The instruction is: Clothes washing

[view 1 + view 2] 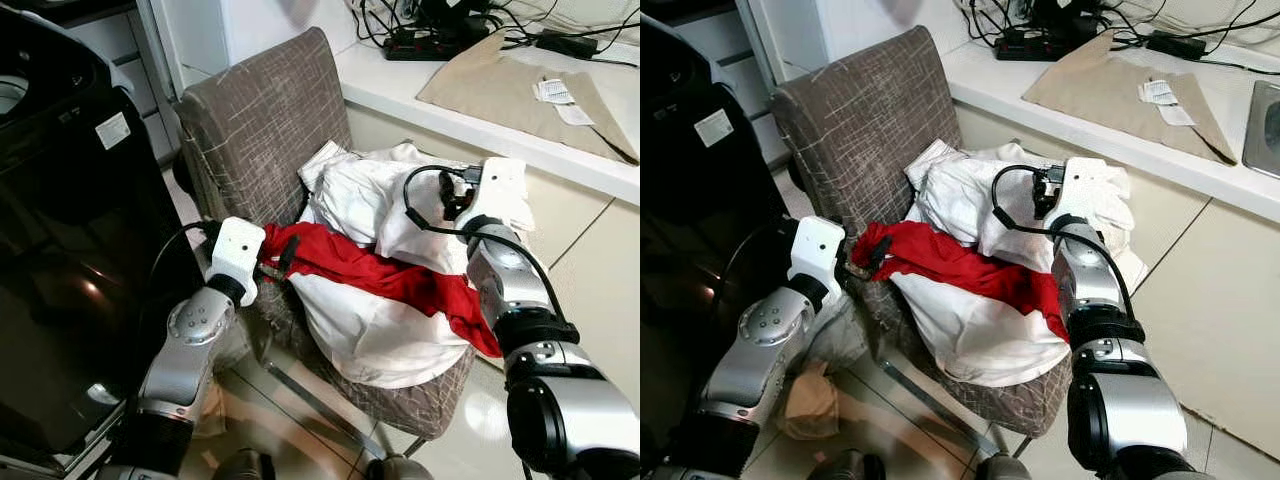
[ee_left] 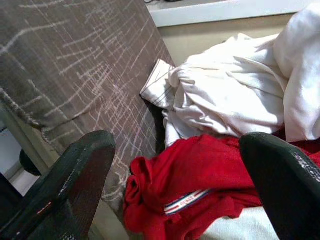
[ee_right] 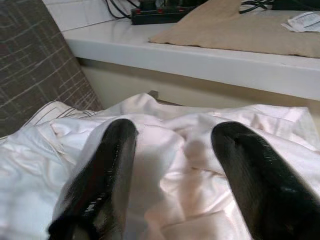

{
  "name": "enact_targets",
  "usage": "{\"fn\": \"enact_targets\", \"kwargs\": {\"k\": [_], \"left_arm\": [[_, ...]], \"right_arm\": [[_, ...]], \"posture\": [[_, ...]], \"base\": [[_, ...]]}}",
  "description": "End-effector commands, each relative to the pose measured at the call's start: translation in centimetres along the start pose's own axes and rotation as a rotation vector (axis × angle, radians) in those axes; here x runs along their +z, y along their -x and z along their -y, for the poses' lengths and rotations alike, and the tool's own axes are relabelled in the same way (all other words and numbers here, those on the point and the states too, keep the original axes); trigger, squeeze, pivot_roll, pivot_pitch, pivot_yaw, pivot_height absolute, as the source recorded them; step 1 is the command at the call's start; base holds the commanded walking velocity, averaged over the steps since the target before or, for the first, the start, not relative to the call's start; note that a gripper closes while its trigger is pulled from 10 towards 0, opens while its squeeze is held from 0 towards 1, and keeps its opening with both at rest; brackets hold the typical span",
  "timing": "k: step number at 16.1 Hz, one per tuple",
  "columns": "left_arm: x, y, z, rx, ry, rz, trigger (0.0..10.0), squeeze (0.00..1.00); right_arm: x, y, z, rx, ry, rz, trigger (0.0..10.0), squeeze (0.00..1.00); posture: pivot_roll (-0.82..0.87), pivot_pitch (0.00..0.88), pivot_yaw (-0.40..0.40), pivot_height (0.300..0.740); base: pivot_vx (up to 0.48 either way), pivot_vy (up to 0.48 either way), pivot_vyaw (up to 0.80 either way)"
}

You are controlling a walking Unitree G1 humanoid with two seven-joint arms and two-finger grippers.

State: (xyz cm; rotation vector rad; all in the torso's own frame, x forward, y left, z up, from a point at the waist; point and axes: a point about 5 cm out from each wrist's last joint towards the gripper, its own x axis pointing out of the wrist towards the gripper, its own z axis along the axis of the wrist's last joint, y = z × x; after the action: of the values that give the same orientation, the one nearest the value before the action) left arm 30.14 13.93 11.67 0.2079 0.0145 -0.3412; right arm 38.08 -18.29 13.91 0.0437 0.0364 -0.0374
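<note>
I see my left claw (image 2: 175,200) spread wide at the red garment (image 1: 370,270) on the chair (image 1: 260,120); my right claw (image 3: 172,170) gapes over the white laundry (image 3: 200,150).

A bright red crumpled garment (image 1: 390,278) lies across a heap of plain white cloth laundry (image 1: 370,330). The upholstered grey-brown chair (image 1: 265,125) carries a pale crosshatch line pattern. The red garment's neck label (image 2: 186,201) is white with red and blue stripes.

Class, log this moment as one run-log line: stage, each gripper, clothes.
stage: reaching laundry | left gripper: open, at red garment | right gripper: open, over white clothes | pile on chair
</note>
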Motion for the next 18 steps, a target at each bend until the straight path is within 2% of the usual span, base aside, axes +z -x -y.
{"fn": "enact_targets", "kwargs": {"k": [1,12,15,16,17,18], "left_arm": [[0.6,0.1,-0.1,-0.003,-0.01,0.028,10.0,0.0],[0.4,2.6,-1.0,0.038,-0.02,0.009,10.0,0.0],[0.0,4.7,-1.1,0.047,-0.026,-0.036,10.0,0.0],[-0.1,5.5,-1.1,0.048,-0.03,-0.055,10.0,0.0],[-0.2,5.8,-1.1,0.048,-0.03,-0.062,10.0,0.0],[-0.2,7.0,-1.0,0.049,-0.034,-0.082,10.0,0.0]], "right_arm": [[0.8,-0.4,0.2,0.001,0.01,0.017,10.0,1.0],[1.9,-1.4,-0.1,0.012,-0.017,0.0,10.0,1.0],[1.6,-1.7,0.2,-0.034,-0.007,-0.063,10.0,1.0],[1.4,-1.7,0.1,-0.045,0.009,-0.084,10.0,0.8],[1.3,-1.7,0.0,-0.045,0.011,-0.093,10.0,0.8],[0.8,-1.6,-0.3,-0.039,0.021,-0.123,10.0,0.0]], "posture": [[-0.07,0.0,0.003,0.727],[0.03,0.006,-0.025,0.727],[0.09,0.082,-0.019,0.727],[0.11,0.103,-0.014,0.727],[0.11,0.103,-0.014,0.727],[0.16,0.143,-0.007,0.727]], "base": [[0.0,0.0,0.0],[0.0,0.0,0.0],[0.0,0.0,0.0],[0.0,0.0,0.0],[0.0,0.0,0.0],[0.0,0.0,0.0]]}}
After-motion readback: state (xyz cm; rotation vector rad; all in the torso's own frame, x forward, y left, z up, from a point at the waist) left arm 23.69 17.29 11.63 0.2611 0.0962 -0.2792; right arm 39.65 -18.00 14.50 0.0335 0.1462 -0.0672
